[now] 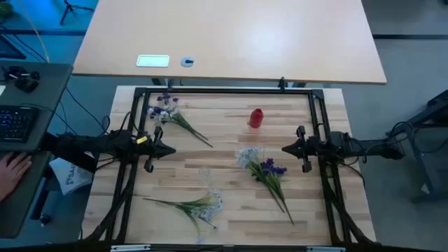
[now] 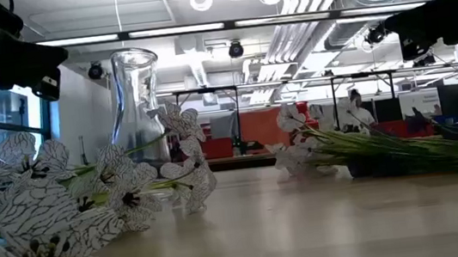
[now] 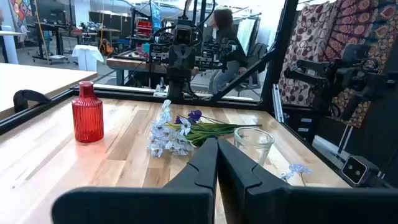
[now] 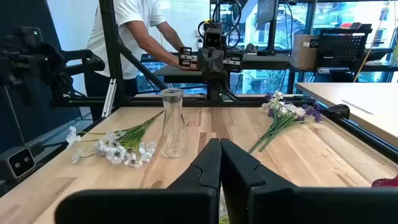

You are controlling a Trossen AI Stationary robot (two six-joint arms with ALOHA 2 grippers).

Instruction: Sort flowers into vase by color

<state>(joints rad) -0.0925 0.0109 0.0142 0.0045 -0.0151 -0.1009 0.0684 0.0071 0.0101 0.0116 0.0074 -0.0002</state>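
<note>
High view: light wooden slatted tabletop (image 1: 231, 150) inside a black frame; small red ribbed vase (image 1: 256, 117) stands empty at the far centre. Three flower sprigs lie flat: far-left (image 1: 171, 115), centre-right (image 1: 267, 173), near-left (image 1: 194, 206).

Low view: clear glass vase (image 2: 135, 96) upright, empty.

Wrist views: left gripper (image 3: 217, 163) and right gripper (image 4: 220, 160) pressed together, holding nothing.

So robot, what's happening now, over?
Left gripper and right gripper shut, empty, waiting above the table. Three flower bunches lie flat; red vase and glass vase empty. Nothing in the way.
</note>
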